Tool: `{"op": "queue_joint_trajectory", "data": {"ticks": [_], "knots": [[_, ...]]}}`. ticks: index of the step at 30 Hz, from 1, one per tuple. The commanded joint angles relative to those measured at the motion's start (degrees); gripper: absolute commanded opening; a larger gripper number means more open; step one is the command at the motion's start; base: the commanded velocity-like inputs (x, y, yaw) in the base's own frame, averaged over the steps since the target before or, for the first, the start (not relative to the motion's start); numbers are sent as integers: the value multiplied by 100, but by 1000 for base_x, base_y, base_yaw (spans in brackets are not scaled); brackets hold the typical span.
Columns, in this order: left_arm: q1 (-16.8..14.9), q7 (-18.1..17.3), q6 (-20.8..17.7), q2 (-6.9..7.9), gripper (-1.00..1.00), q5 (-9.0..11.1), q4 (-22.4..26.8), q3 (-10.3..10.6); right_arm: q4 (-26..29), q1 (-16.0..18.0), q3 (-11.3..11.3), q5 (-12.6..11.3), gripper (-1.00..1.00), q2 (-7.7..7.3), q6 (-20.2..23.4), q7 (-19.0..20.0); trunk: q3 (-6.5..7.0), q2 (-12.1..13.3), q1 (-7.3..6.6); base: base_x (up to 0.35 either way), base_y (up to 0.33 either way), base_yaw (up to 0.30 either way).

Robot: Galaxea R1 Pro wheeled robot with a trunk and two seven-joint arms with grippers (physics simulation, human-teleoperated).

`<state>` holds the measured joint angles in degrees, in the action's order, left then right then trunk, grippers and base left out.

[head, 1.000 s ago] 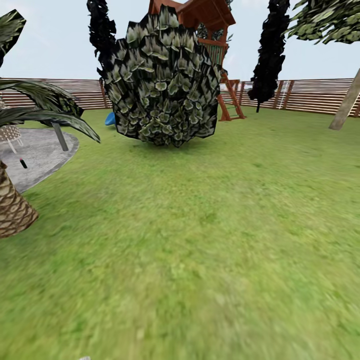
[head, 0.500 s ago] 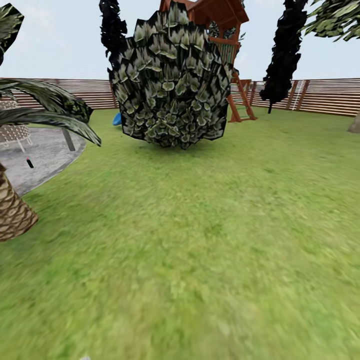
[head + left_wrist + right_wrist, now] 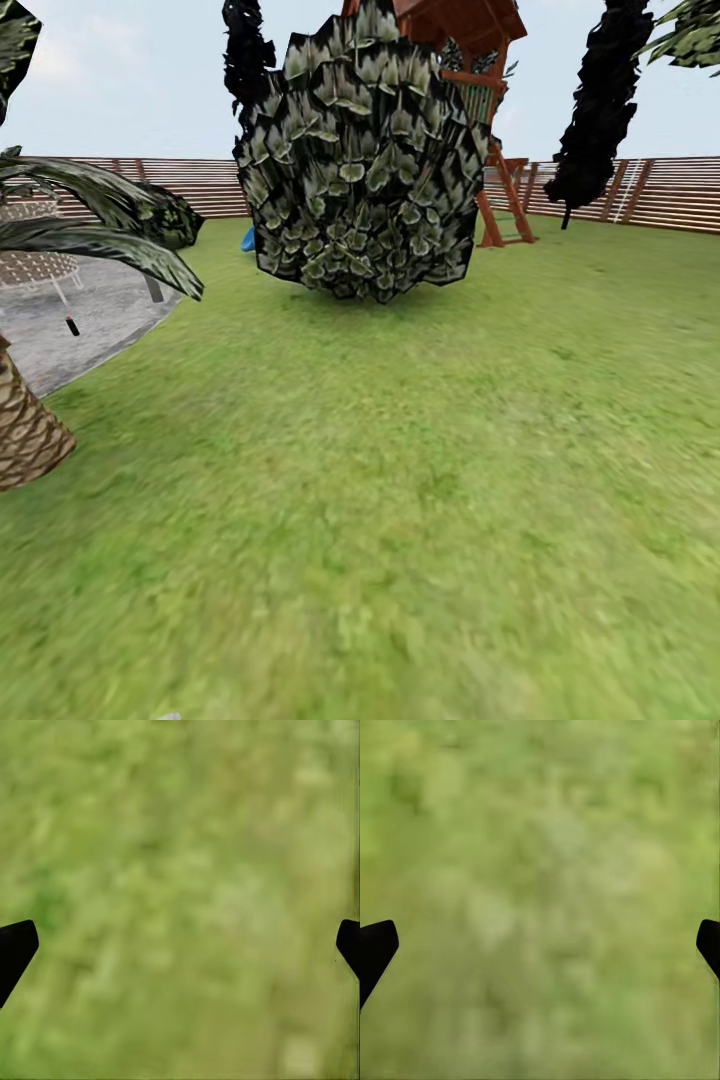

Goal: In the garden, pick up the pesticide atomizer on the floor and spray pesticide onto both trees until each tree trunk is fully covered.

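No legible brand, label or writing appears on any surface. The head view looks over a green lawn bounded by a brown slatted fence. A large round leafy bush stands mid-lawn and hides most of a red-brown wooden play tower behind it; a blue item at the bush's left edge is mostly concealed. Two near-black cone trees are cut off at the top of the frame. At the left edge, a scaly palm trunk and its fronds partly cover a grey paved patio. A small dark bottle-like object with a red tip lies on that patio, too small to identify.

The left end effector and the right end effector both hang released over blurred grass, fingertips spread wide, nothing between them. The patio object lies well apart from both.
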<state>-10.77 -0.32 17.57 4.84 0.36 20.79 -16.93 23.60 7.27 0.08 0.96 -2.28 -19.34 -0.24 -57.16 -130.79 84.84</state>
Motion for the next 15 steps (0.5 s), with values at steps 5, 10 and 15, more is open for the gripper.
{"op": "queue_joint_trajectory", "data": {"ticks": [5,10,15], "knots": [[-4,-3,21,-1,100,3,-5,-12,-2,2,1,10,100,-1,-103,-2,-5,-2,3,338,-118,50],[-4,-3,19,-1,100,3,-5,-12,-13,2,3,18,100,-7,-481,-2,-5,-2,3,338,-118,3],[-4,-3,18,-1,100,0,-5,-12,-21,2,2,19,100,-5,-506,5,-5,-2,3,338,-118,0]]}}
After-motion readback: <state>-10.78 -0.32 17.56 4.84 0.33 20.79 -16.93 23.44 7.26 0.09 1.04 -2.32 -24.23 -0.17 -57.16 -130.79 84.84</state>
